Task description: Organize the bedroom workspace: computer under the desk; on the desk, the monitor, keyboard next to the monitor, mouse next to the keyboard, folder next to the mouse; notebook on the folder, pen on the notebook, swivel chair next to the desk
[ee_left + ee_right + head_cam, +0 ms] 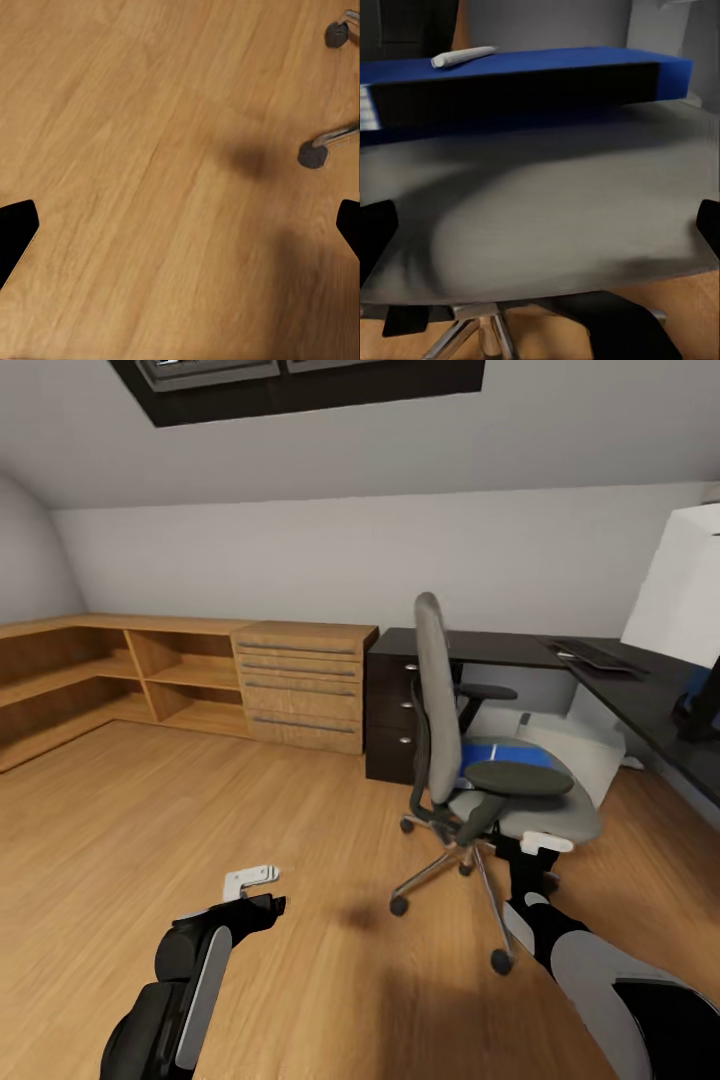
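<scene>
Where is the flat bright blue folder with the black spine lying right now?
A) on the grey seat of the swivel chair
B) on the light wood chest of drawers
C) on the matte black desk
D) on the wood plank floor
A: the flat bright blue folder rests on the grey seat of the swivel chair, with a short pale stick on top.

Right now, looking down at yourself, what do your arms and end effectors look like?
Both arms are bulky black shells with light grey panels. The left end effector has black fingers and a pale white-grey bracket on a black wrist; the right end effector looks alike. In the wrist views, fingertips appear black.
</scene>
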`<state>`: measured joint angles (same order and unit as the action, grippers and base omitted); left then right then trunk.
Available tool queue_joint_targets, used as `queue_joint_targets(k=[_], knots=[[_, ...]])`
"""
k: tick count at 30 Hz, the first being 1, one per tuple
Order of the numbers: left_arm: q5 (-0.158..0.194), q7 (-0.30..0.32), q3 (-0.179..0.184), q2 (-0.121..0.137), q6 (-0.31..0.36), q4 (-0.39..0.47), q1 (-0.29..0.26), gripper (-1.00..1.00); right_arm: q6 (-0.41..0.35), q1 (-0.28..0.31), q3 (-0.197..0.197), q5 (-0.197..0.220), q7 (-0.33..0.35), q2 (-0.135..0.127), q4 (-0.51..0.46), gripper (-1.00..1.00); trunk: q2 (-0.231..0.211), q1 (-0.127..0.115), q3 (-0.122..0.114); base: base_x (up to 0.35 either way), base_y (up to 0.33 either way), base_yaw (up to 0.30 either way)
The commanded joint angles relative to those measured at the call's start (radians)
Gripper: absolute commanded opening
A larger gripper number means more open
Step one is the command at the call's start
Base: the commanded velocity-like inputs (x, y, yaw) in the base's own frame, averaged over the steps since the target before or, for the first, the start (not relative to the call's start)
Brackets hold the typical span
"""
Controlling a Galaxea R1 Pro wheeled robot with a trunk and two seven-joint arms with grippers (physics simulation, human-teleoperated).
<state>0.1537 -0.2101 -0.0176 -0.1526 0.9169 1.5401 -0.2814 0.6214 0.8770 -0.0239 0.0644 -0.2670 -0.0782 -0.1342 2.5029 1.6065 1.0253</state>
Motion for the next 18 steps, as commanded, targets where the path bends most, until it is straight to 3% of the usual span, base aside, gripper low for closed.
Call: queue_joint_targets(k=[1,5,9,14,18], knots=[[0.010,-0.008,-0.001,-0.001,0.004,0.000,-0.001,1.00,0.004,0.000,0.001,0.005,0.005,0.000,0.001,1.00,0.000,0.000,0.001,0.000,0.000,0.266],[0.010,-0.008,-0.001,-0.001,0.003,0.000,-0.001,1.00,0.004,0.000,0.001,0.003,0.004,0.003,0.001,1.00,0.000,0.000,0.004,0.000,0.000,0.216],[0.010,-0.007,-0.001,-0.001,0.003,0.000,-0.001,1.00,0.004,0.000,0.001,0.003,0.004,0.003,0.001,1.00,0.000,0.000,0.005,0.000,0.000,0.051],[0.010,-0.006,-0.001,-0.001,0.003,0.000,-0.001,1.00,0.004,0.000,0.001,0.003,0.005,0.002,0.000,1.00,0.000,0.000,0.005,0.000,0.000,-0.010],[0.010,-0.006,-0.001,-0.001,0.003,0.000,-0.001,1.00,0.004,0.000,0.000,0.003,0.005,0.000,-0.001,1.00,0.000,0.000,0.004,0.000,0.000,-0.182]])
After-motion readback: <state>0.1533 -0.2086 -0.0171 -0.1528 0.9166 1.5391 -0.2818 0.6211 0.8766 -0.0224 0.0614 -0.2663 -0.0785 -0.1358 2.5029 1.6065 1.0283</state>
